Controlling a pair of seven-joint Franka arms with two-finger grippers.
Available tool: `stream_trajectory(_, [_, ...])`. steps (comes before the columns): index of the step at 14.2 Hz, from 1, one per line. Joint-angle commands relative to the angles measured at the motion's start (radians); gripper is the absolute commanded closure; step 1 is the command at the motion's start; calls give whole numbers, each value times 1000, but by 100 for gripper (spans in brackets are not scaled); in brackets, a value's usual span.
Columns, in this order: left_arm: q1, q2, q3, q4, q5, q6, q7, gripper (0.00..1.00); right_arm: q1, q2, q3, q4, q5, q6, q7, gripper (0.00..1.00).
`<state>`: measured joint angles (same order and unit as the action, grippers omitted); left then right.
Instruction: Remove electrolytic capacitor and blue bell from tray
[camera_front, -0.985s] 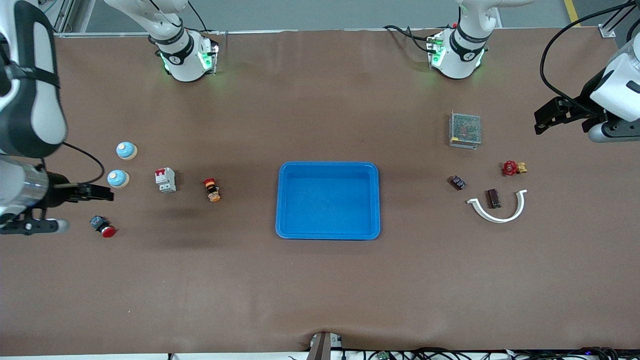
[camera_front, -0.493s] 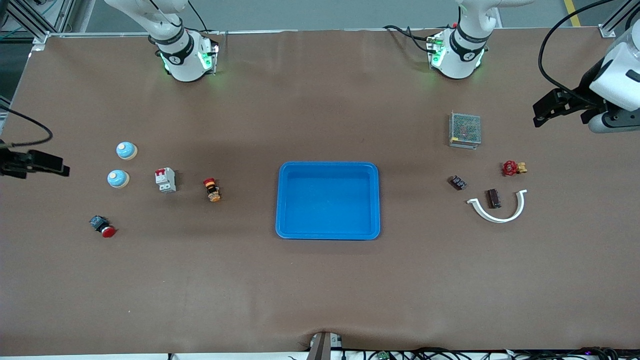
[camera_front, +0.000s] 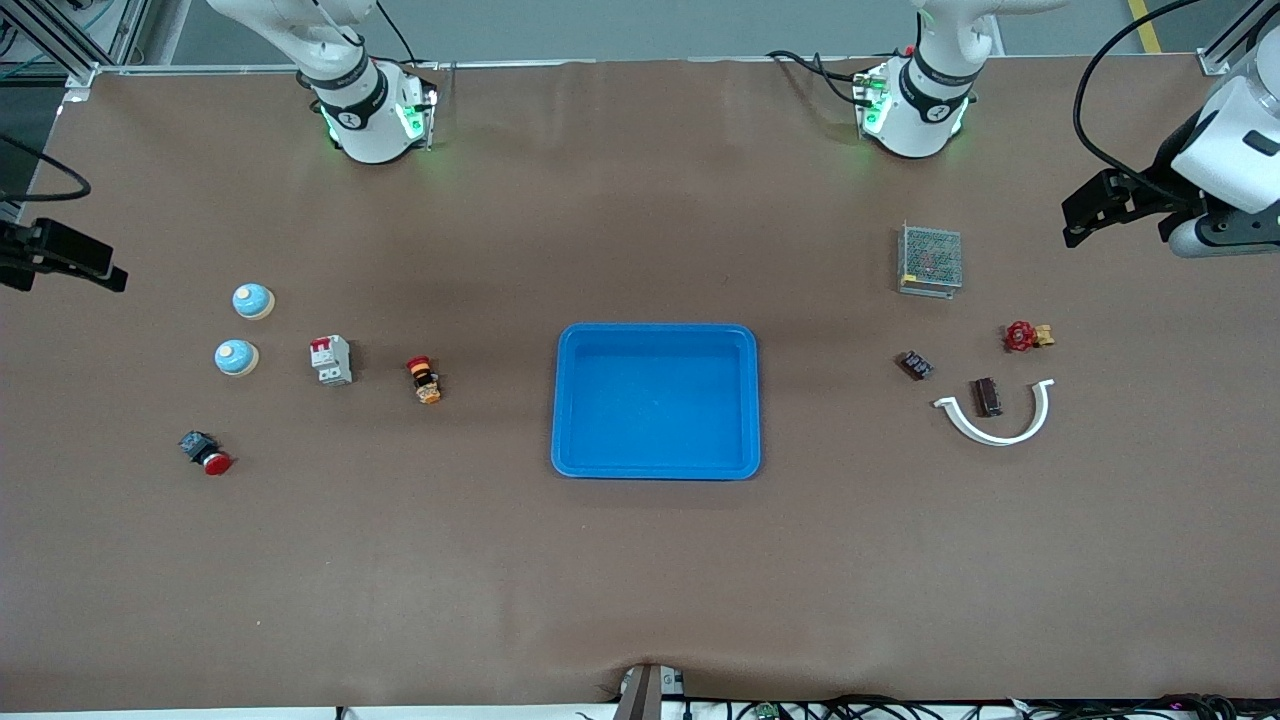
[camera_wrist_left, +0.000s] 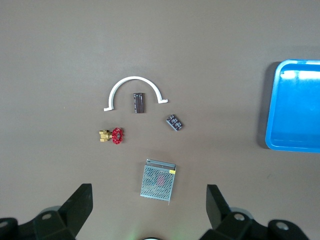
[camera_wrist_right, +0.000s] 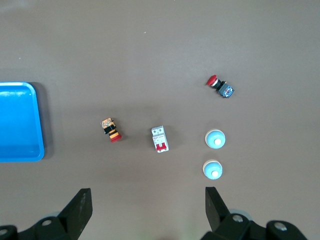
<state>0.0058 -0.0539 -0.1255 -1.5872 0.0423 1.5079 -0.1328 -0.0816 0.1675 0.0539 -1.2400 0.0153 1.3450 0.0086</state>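
I see both arms waiting high, left gripper (camera_wrist_left: 147, 207) and right gripper (camera_wrist_right: 147, 210) spread empty; capacitors (camera_front: 987, 396), bells (camera_front: 237, 357) untouched beside blue tray (camera_front: 655, 470)

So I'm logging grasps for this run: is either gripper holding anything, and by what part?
Nothing is held. The left gripper and right gripper are both open and empty, high above their ends of the table.

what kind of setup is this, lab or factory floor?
Most likely a robotics lab bench: two table-mounted arms at a brown-covered table, a blue tray mid-table, and loose electrical parts such as a circuit breaker and capacitors.
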Motion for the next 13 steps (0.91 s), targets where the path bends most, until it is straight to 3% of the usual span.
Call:
stream_trajectory(1, [11,-29,-3,-25,-15,0,33,0,8,-117,-5,-162,6,69,16,0])
stream_trajectory(6, [11,-37,0,-31,-15,-1,33,0,34,-229,-8,-334,6,172,22,0])
stream_trajectory(13, [8,-26,-2,-4,-9,-1,22,0,69,-221,1,-305,-4,174,99,0])
